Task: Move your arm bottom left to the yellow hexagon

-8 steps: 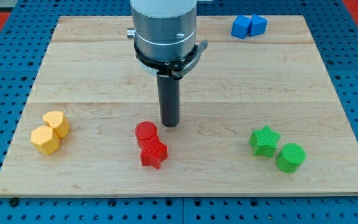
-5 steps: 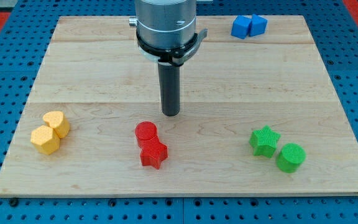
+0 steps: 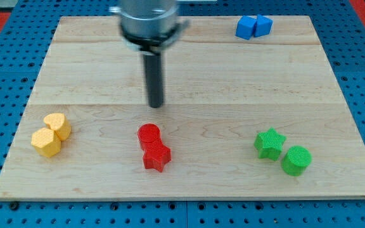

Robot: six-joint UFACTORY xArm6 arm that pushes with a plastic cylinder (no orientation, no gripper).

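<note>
Nearest the view's bottom, on the pale wooden board [image 3: 334, 95], stand three pairs. At the view's left, the yellow plastic hexagon block [image 3: 45, 142] touches a yellow plastic heart-shaped block [image 3: 57, 125] just above and right of it; this hexagon is the task's thing. At bottom centre, a red plastic star block [image 3: 156, 156] touches a red plastic cylinder [image 3: 149, 135] above it. At the right, a green plastic star block [image 3: 270, 143] sits against a green plastic cylinder [image 3: 296, 159].

Mid-board, my tip [image 3: 155, 106] rests on bare wood, just above the red cylinder and apart from it, well to the right of and above the yellow pair. There is no hand on this rig; the rod carries nothing and touches no block.

Farthest, near the top edge at right, two blue plastic blocks [image 3: 253, 26] sit together; their shapes are unclear.

Risk, as judged: a direct line down-left to the spot beyond the hexagon would strike the yellow heart first, shoving both. Swinging too low early could clip the red cylinder.
</note>
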